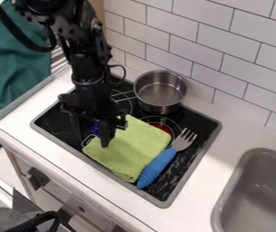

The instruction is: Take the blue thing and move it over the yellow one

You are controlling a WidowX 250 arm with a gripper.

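Blue-handled fork (160, 164): lying on the black stove top (193, 166), along the right-hand side of the yellow-green cloth (130, 147). Long axis runs diagonally in our view, lower left to upper right. Tines point upper right, handle butt lower left. Handle is right up against the cloth's edge; we can't tell if it overlaps slightly. Tine end is clear of the cloth, over the stove's right part. So fork is beside the cloth, not over it.

Hand (92, 138): open, fingers apart, pointing down at the cloth's left end. One finger is over the cloth, the other off its left side. We can't tell if either tip touches. A small blue patch shows between them; we can't make out what it is. Fork is well apart from the hand, to its right.

Rest: metal pot (159, 97) upright at the stove's back, grey sink (258, 192) set in the white table (202, 192) at lower right, tiled wall (225, 47) behind.
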